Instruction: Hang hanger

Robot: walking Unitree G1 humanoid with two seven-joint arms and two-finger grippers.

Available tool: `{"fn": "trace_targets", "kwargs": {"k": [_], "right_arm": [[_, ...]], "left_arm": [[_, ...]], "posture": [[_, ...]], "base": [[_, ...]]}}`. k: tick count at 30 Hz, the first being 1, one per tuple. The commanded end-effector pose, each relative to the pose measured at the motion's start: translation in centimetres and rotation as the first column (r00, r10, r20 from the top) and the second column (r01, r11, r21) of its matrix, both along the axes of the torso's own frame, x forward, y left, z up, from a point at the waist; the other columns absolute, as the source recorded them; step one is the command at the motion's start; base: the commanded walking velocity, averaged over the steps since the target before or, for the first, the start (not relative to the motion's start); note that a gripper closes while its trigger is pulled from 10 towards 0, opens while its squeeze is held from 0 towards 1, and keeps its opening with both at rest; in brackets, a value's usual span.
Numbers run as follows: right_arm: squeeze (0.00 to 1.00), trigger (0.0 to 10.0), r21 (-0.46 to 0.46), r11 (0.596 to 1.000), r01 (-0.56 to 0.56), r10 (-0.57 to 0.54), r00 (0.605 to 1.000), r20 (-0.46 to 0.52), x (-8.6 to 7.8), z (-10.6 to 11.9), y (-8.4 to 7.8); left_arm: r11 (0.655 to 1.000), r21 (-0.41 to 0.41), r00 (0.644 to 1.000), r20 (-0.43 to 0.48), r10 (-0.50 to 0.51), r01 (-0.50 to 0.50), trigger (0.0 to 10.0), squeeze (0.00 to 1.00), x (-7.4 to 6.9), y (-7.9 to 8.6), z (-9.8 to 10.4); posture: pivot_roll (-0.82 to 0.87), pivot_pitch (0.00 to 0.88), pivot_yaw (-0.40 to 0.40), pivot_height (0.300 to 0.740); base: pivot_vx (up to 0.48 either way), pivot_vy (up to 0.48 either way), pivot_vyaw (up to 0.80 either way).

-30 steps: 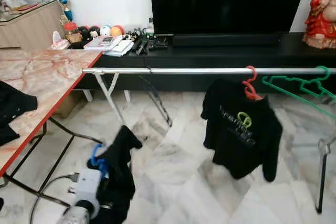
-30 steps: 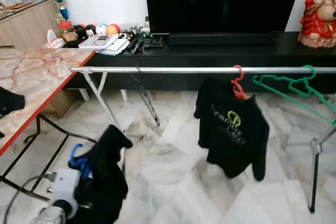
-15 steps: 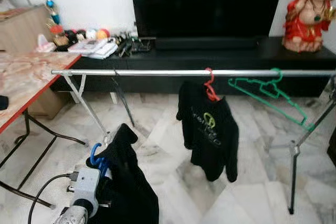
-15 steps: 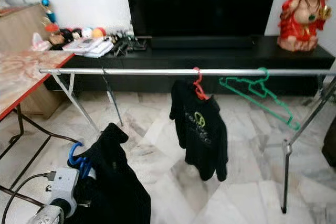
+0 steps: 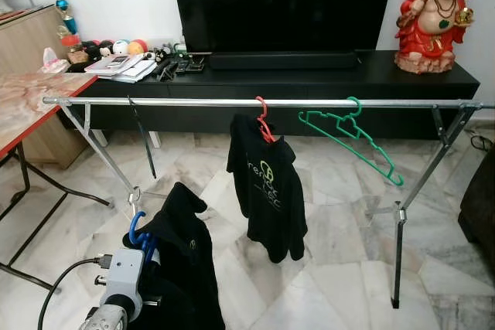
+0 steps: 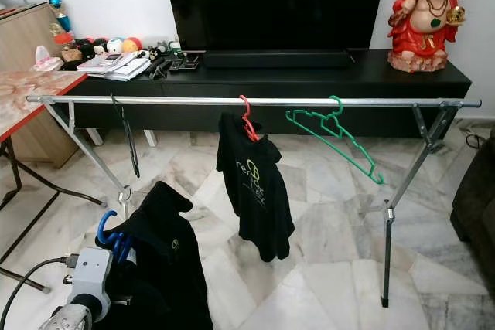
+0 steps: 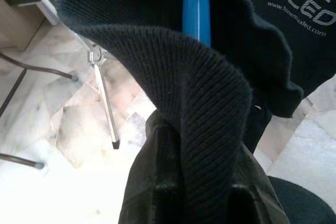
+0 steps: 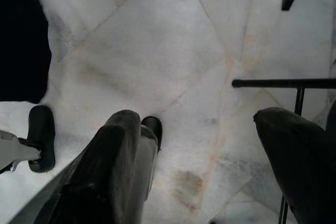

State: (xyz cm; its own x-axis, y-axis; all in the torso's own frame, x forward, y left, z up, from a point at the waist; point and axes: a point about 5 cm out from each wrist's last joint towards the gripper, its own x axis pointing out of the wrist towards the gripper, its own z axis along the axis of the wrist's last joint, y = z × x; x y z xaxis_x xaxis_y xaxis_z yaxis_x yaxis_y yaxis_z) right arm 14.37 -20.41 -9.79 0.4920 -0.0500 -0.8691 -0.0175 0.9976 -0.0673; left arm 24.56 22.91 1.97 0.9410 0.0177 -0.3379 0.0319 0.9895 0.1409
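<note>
Clamping black garment [image 7: 210, 108] with blue hanger [image 5: 141, 235] between left fingers [image 7: 157, 182]; right fingers [image 8: 121, 156] spread wide, empty.

Your left hand [image 7: 194, 192] is in plain view in front of the black garment [image 5: 186, 260]; you see the blue hanger [image 5: 141, 235] hook above it. Marble surface [image 5: 23, 102] is cut off at the frame's left edge. Items on the TV console [image 5: 309, 79] too small to identify.

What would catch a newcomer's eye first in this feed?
A long metal rail spans the room before the black TV console, carrying a black T-shirt on a red hanger and an empty green hanger. Low on the robot's left, the left tool holds a blue hanger draped with a black garment.
</note>
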Motion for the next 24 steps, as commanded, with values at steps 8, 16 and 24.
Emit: {"fn": "trace_targets", "kwargs": {"k": [8,16,24], "right_arm": [[0.0,10.0,0.015,1.0,-0.012,0.012,1.0,0.009,0.5,0.1,0.7],[0.0,10.0,0.018,1.0,-0.025,0.025,1.0,0.005,0.6,0.0,1.1],[0.0,10.0,0.02,0.999,-0.034,0.033,0.999,0.008,0.8,0.1,1.5]], "left_arm": [[1.0,-0.019,0.999,0.054,0.005,-0.004,10.0,0.0,0.5,0.0,1.0],[1.0,-0.019,0.999,0.052,-0.011,0.012,10.0,0.0,0.5,-0.2,0.9],[0.999,-0.023,0.998,0.054,-0.023,0.024,10.0,0.0,0.6,-0.7,0.9]], "posture": [[0.0,0.021,0.043,0.74],[0.0,0.024,0.044,0.74],[0.0,0.021,0.044,0.74]], "base": [[0.143,0.0,0.0],[0.338,0.0,0.0],[0.362,0.0,0.0]]}}
